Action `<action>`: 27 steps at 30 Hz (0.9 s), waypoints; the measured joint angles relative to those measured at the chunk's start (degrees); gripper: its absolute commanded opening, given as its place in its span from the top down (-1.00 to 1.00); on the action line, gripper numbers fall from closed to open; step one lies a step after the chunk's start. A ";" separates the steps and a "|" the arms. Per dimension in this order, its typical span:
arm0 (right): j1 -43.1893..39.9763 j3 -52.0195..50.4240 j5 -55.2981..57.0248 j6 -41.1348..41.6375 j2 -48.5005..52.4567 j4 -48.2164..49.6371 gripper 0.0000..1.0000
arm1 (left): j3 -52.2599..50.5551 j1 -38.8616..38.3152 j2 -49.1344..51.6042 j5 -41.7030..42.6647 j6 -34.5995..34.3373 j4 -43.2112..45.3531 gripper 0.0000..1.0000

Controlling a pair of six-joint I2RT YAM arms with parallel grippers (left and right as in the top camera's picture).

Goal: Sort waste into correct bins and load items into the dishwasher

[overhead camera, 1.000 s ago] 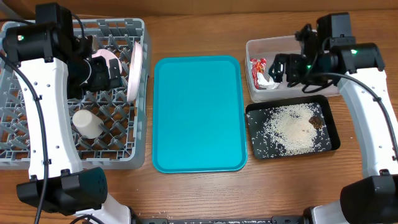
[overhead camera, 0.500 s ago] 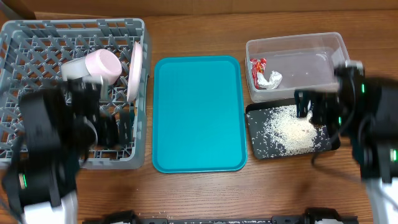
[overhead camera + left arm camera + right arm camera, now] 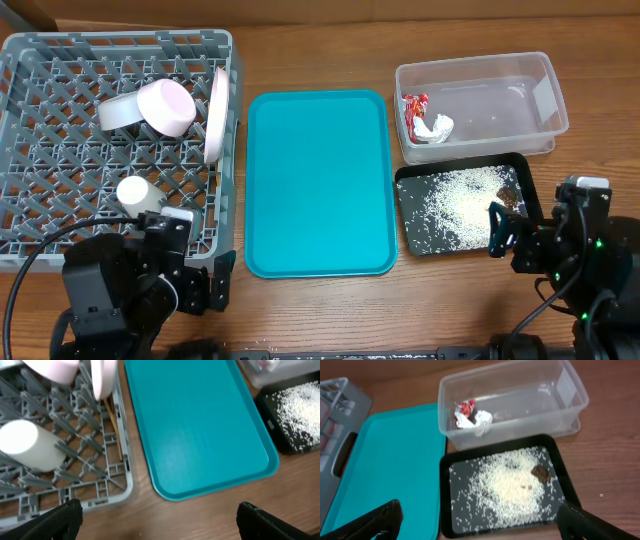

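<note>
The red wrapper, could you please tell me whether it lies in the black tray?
No, the red wrapper lies in the clear tub, beside a crumpled white tissue.
</note>
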 measured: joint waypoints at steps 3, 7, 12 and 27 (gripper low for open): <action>0.00 -0.02 0.02 -0.04 0.15 -0.72 -0.99 | -0.04 0.00 0.00 0.02 0.00 -0.22 -1.00; 0.00 -0.02 0.15 -0.02 0.15 -0.70 -0.99 | -0.04 0.00 0.00 0.02 -0.02 -0.22 -1.00; 0.00 -0.04 1.33 -0.63 0.15 -0.52 -0.99 | -0.04 0.00 0.00 0.00 0.00 -0.22 -1.00; 2.16 -31.36 1.03 -1.77 -27.76 48.81 -0.99 | -0.42 0.00 -0.02 0.04 0.00 -0.22 -1.00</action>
